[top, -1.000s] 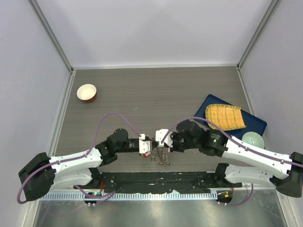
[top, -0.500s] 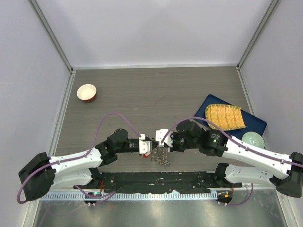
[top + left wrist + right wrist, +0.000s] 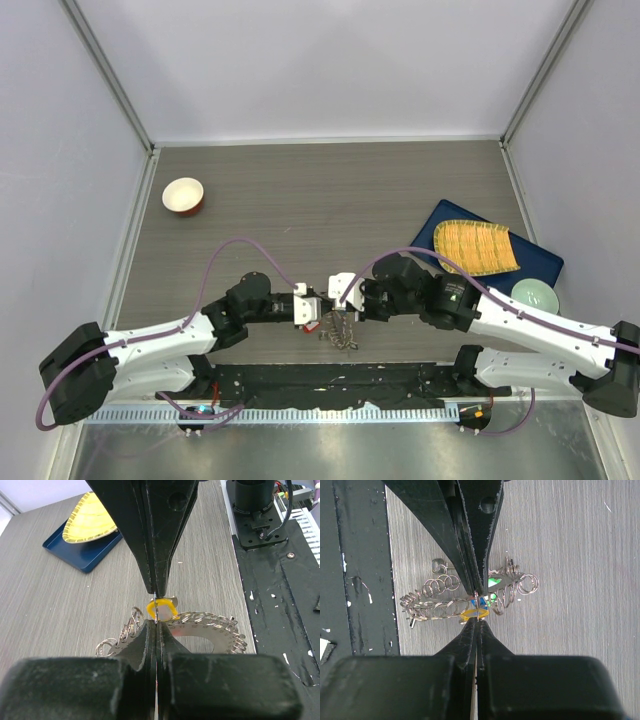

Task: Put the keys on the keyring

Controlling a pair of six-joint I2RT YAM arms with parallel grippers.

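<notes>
Far left on grey wood-grain table (image 3: pixel 300 200): round red-and-white bowl (image 3: pixel 183 195), well apart from rest. Centre, near edge: left gripper (image 3: pixel 156 627), black jaws pressed together, tip to tip with right gripper (image 3: pixel 477 625), also closed. Thin silver sliver bridges both tips by yellow-tagged key (image 3: pixel 161 609); whether pinched, cannot tell. Beside: flat grey toothed metal keyring (image 3: pixel 210 636), wire loops on rim, long axis crosswise to fingers; green-tagged key (image 3: pixel 493 583) against it. Far right: dark blue tray (image 3: pixel 540 262), yellow woven mat (image 3: pixel 475 247), pale green bowl (image 3: pixel 533 295).
</notes>
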